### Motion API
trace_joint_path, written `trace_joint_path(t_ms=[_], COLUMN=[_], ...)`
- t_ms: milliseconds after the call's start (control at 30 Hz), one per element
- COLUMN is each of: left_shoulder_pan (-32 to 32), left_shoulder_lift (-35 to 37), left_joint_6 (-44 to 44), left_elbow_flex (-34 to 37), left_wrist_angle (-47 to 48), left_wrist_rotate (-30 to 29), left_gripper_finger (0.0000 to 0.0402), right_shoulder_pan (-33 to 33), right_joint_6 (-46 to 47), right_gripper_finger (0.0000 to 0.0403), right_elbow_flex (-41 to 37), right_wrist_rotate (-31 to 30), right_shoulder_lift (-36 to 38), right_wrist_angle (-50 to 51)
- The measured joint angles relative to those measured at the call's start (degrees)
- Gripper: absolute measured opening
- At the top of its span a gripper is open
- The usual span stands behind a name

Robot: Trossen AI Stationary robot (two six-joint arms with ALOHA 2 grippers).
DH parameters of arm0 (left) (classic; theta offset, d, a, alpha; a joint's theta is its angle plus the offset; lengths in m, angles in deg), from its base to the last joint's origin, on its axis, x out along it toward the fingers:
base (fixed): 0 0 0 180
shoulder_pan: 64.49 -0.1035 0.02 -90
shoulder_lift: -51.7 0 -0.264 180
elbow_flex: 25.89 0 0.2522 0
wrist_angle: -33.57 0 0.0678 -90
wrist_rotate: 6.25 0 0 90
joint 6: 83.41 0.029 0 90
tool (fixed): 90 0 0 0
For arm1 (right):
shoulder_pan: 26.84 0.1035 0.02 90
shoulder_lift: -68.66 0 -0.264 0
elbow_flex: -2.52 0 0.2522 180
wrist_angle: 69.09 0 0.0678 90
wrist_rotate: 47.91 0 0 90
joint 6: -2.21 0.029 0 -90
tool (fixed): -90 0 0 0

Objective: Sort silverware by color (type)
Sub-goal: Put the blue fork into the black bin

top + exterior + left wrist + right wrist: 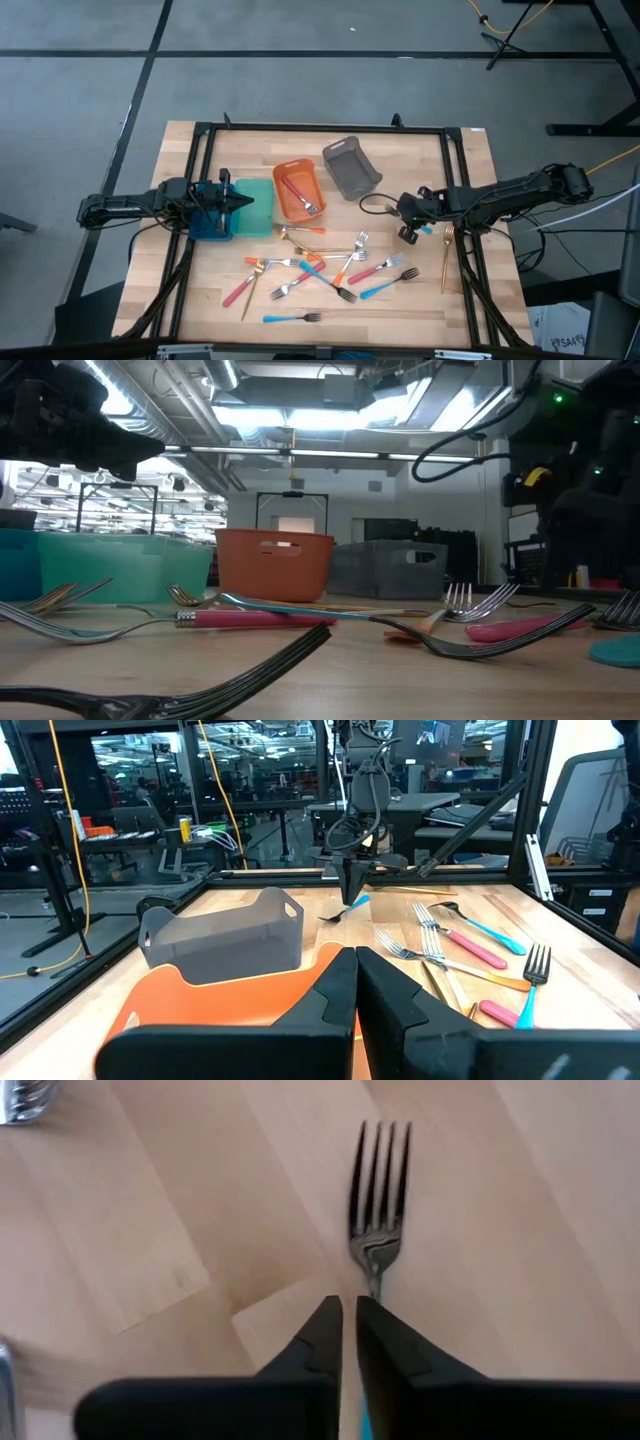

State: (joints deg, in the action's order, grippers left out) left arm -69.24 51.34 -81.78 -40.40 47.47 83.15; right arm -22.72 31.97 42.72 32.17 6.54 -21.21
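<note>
From above, the right gripper [411,231] sits beside the scattered silverware [330,272], opening above a blue-handled fork [421,232] — grip it, lift straight up and keep it level before crossing to the teal bin [255,208]. The left gripper [238,201], closed and empty, waits over that bin. The right wrist view shows the fork's tines [378,1180] beyond nearly closed fingers above its neck.

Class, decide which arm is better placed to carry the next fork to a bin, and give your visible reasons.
The right arm: its tool is opening above a blue-handled metal fork on the wooden table. The left tool hangs shut over the teal plastic bin, holding nothing.
</note>
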Motion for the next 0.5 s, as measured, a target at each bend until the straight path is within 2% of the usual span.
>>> trace_joint_path(t_ms=[267,500], left_shoulder_pan=[0.02,0.01], left_shoulder_lift=[0.00,0.00], left_joint_6=[0.00,0.02], left_elbow_flex=[0.00,0.00], left_wrist_angle=[0.00,-0.01], left_wrist_rotate=[0.00,0.01], left_gripper_finger=[0.0002,0.0002], right_shoulder_pan=[0.00,0.00], right_joint_6=[-0.02,0.00], right_gripper_finger=[0.0111,0.0128], right_elbow_flex=[0.00,-0.10], right_wrist_rotate=[-3.08,-4.17], right_shoulder_lift=[0.01,-0.01], right_wrist_angle=[0.01,0.07])
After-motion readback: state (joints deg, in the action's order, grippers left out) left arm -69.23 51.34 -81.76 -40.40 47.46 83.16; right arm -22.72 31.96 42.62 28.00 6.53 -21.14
